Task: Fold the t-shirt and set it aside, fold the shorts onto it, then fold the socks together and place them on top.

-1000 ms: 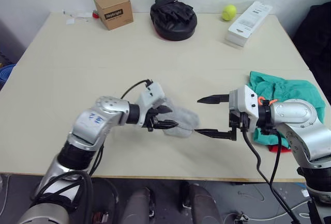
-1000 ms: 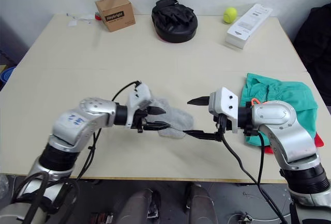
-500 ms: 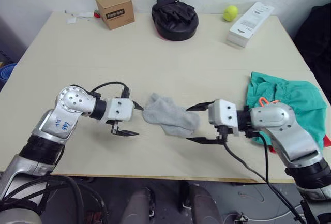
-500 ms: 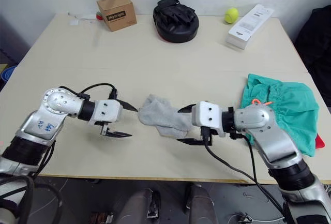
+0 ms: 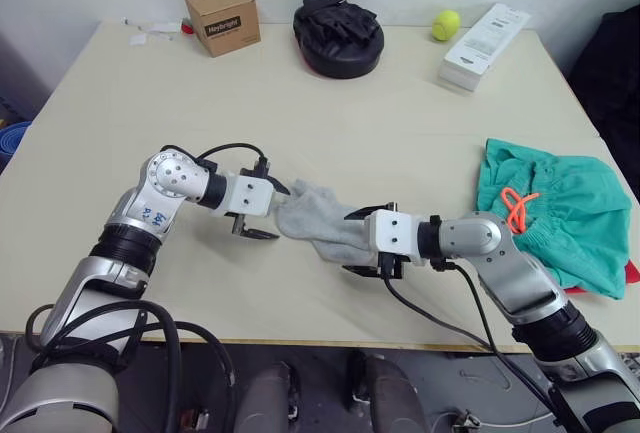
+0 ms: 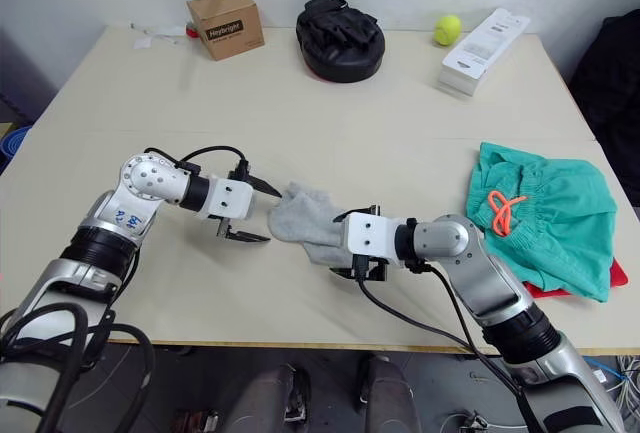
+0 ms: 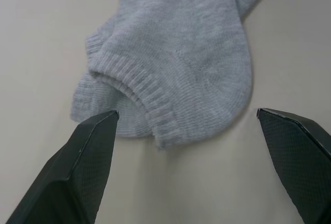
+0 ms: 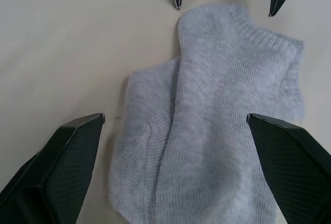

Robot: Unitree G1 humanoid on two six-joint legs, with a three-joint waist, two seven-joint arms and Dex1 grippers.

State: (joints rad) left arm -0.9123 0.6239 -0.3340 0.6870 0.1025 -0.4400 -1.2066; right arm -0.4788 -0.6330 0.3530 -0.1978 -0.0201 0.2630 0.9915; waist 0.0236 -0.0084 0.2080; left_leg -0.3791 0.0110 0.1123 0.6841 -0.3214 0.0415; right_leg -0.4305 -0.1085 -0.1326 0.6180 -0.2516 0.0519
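Socks (image 5: 318,224) flat on table (image 5: 400,113)

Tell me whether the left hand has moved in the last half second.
Yes. The left hand has moved rightward along the table, up to the socks.

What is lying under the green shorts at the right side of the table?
A red corner of the t-shirt sticks out under the shorts at their right lower edge. The shorts cover the rest of it, so its fold cannot be seen.

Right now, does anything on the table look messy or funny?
Yes. The two socks lie crooked, one only partly over the other, so their edges don't match. The teal shorts look rumpled on the red t-shirt.
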